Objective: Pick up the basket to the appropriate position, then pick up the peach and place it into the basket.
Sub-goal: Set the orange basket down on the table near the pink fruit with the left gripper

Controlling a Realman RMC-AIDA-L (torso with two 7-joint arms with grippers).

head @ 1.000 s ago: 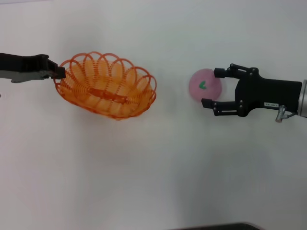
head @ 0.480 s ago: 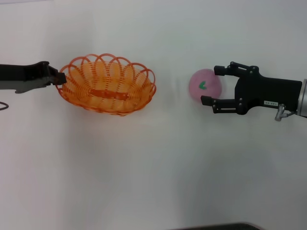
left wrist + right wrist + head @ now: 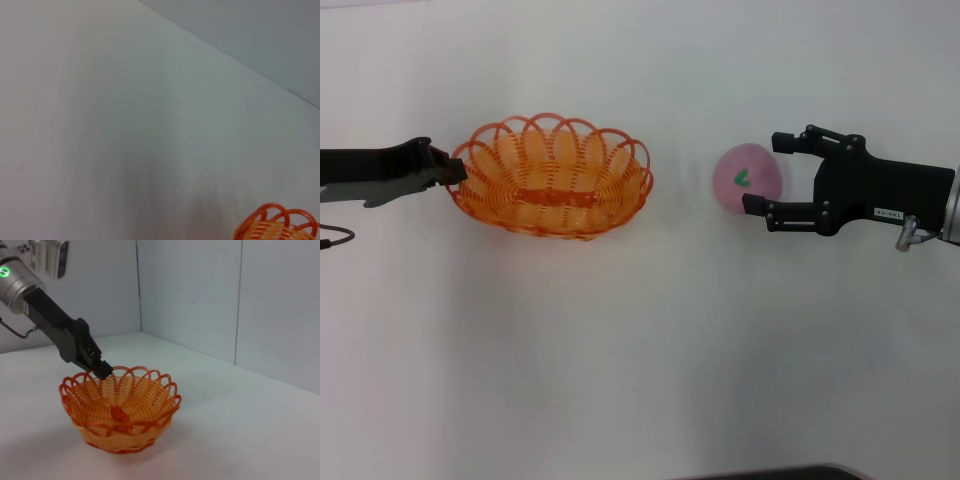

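The orange wire basket (image 3: pixel 552 180) sits level on the white table, left of centre; it also shows in the right wrist view (image 3: pixel 120 410) and at a corner of the left wrist view (image 3: pixel 277 226). My left gripper (image 3: pixel 454 170) is shut on the basket's left rim loop, seen pinching it in the right wrist view (image 3: pixel 102 371). The pink peach (image 3: pixel 744 180) with its green leaf mark lies on the table to the right. My right gripper (image 3: pixel 768 173) is open, with one finger on each side of the peach's right half.
The white table (image 3: pixel 640 350) stretches around both objects. Grey wall panels (image 3: pixel 210 295) stand behind the basket in the right wrist view. A dark edge (image 3: pixel 770 472) shows at the table's near side.
The basket went from tilted to level and shifted slightly right, with the left gripper still on its rim. The right gripper shifted a little farther away around the peach, which stayed put.
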